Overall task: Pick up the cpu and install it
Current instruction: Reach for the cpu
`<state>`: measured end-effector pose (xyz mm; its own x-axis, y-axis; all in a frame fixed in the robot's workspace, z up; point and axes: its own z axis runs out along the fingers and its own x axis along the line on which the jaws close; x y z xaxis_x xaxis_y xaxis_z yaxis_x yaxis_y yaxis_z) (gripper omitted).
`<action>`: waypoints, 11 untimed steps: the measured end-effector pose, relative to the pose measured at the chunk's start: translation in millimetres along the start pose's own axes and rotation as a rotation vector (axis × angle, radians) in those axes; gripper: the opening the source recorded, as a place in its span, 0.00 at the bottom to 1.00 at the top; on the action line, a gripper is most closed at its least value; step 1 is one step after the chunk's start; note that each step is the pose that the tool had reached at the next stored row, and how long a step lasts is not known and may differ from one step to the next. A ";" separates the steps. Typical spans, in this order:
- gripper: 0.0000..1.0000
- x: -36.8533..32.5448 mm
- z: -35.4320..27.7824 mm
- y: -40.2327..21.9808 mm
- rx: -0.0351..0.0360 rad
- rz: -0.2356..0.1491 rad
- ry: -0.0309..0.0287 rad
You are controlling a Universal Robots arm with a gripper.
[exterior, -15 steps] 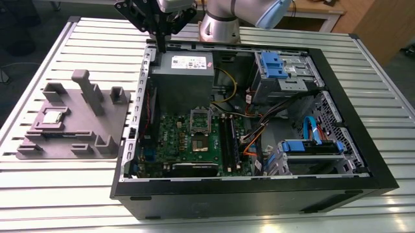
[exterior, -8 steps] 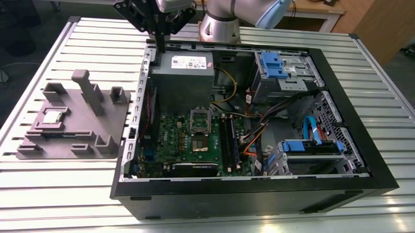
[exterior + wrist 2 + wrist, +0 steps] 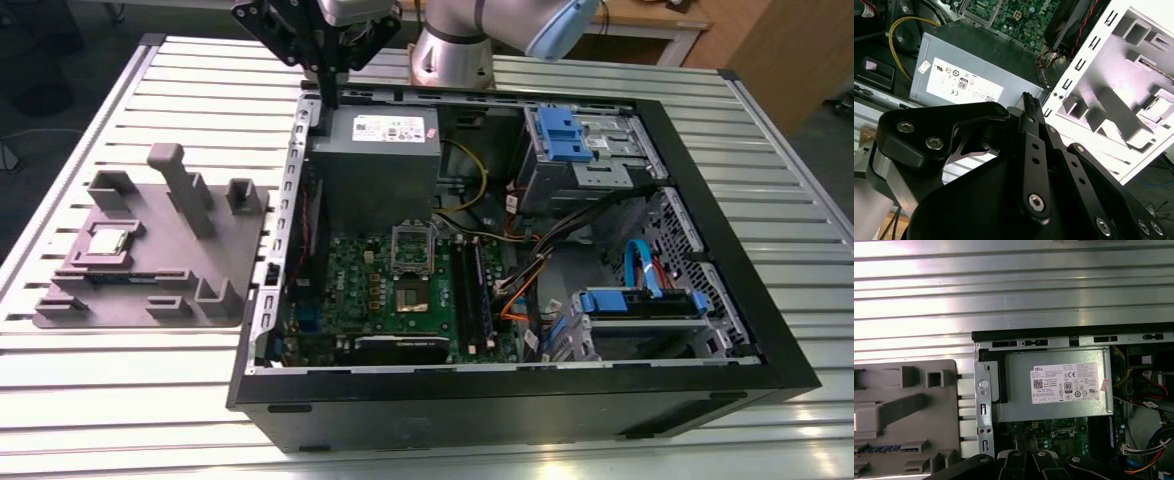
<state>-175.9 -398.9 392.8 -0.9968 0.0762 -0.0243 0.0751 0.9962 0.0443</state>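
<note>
The cpu (image 3: pixel 107 241), a small square chip with a silvery top, lies in a recess of the grey holder tray (image 3: pixel 200 262) on the slatted table, at the exterior view's left of the computer case. Inside the case, the green motherboard (image 3: pixel 363 290) shows its metal-framed socket (image 3: pixel 411 242). My black gripper (image 3: pixel 327 70) hangs high over the case's far left corner, above the power supply, well apart from the cpu. Its fingers (image 3: pixel 1026 102) stand together with nothing between them. The gripper (image 3: pixel 1026 457) also shows in the first wrist view.
The grey power supply box (image 3: pixel 380 135) with a white label fills the case's far end. Blue drive brackets (image 3: pixel 567 135) and loose cables (image 3: pixel 534 270) occupy the exterior view's right side. The black case wall (image 3: pixel 507 405) rises at the front. Upright posts (image 3: pixel 180 185) stand on the tray.
</note>
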 end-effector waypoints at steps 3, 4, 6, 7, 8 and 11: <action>0.11 2.3 0.2 -0.2 0.0000 0.000 -0.0001; 0.11 4.2 0.4 -0.3 0.0000 0.000 0.0000; 0.11 4.6 0.4 -0.4 0.0000 0.000 0.0000; 0.11 4.8 0.4 -0.4 -0.0001 0.000 -0.0001; 0.11 5.0 0.4 -0.4 -0.0001 0.000 0.0000; 0.11 5.6 0.5 -0.5 0.0000 0.000 0.0000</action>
<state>-181.5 -398.9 392.1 -0.9968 0.0763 -0.0243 0.0751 0.9962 0.0443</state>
